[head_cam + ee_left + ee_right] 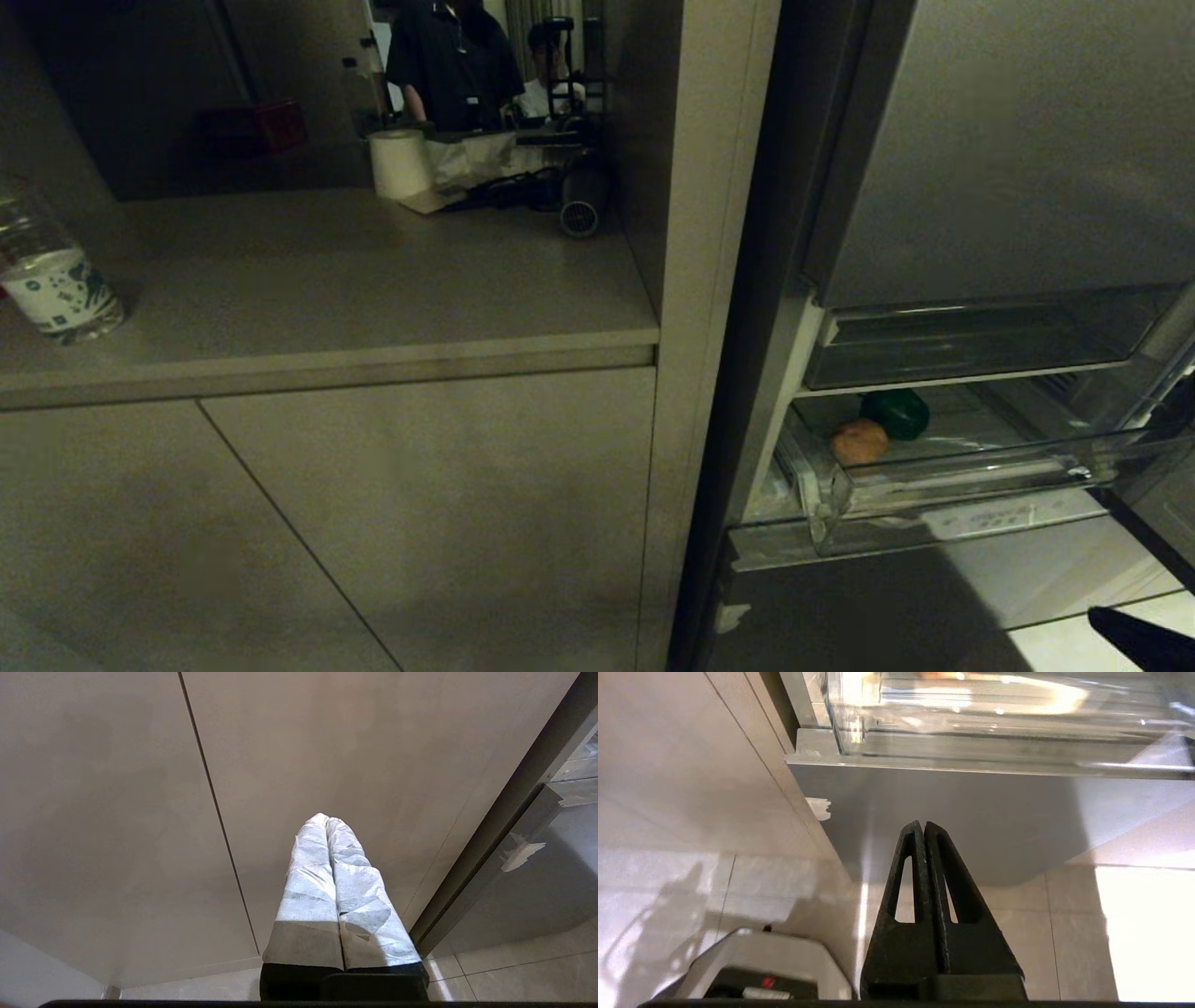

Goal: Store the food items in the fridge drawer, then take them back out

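Grey counter (327, 280) beside open fridge drawer (934, 485) holding potato (859, 441), pepper (894, 413).

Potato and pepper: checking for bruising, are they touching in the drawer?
Cannot tell. In the head view the potato overlaps the pepper in the drawer; no gap or contact shows plainly.

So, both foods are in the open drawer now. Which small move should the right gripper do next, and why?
Probably raise the right gripper toward the drawer and open it. It is shut and empty, low in front of the grey panel below the drawer, while the potato and pepper sit inside near the left end. The potato is nearer the front lip, so likely first.
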Robot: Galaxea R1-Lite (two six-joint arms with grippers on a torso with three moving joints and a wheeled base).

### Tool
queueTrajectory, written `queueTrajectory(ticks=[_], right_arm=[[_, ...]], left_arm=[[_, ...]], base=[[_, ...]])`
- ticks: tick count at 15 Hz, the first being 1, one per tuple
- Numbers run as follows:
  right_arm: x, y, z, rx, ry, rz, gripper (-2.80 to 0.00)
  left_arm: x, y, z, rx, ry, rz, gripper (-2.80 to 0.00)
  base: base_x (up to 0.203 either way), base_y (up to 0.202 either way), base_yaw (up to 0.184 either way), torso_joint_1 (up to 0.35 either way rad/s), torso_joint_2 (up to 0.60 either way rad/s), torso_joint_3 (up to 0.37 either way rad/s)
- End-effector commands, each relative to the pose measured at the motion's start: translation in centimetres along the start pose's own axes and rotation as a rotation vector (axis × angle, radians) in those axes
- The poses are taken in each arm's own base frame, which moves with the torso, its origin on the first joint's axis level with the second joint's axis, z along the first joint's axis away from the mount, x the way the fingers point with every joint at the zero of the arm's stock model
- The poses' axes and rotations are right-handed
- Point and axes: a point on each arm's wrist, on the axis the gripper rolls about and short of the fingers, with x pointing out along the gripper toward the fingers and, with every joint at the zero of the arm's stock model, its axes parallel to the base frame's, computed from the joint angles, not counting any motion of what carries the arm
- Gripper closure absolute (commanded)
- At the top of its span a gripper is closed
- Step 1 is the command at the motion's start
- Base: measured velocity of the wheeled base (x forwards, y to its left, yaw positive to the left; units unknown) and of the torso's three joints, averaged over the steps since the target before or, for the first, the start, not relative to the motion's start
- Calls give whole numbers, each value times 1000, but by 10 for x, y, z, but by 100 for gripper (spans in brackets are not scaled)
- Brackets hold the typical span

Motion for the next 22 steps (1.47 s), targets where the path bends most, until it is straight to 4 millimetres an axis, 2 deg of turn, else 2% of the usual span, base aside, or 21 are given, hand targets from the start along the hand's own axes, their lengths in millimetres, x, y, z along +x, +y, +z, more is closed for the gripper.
queueTrajectory(ticks=[1, 3, 5, 13, 19, 22], right_arm=[[47, -1, 26, 5, 141, 9, 0], [72, -3, 47, 13, 154, 12, 0], [90, -4, 63, 26, 146, 10, 0], [144, -8, 75, 58, 216, -1, 0], [161, -13, 88, 67, 194, -15, 0], [167, -14, 87, 68, 205, -16, 0]], left_arm=[[0, 0, 0, 0, 0, 0, 0], [0, 0, 0, 0, 0, 0, 0], [0, 0, 0, 0, 0, 0, 0], [0, 0, 0, 0, 0, 0, 0], [0, 0, 0, 0, 0, 0, 0], [0, 0, 0, 0, 0, 0, 0]], base=[[0, 0, 0, 0, 0, 0], [0, 0, 0, 0, 0, 0], [0, 0, 0, 0, 0, 0], [0, 0, 0, 0, 0, 0], [0, 0, 0, 0, 0, 0], [0, 0, 0, 0, 0, 0]])
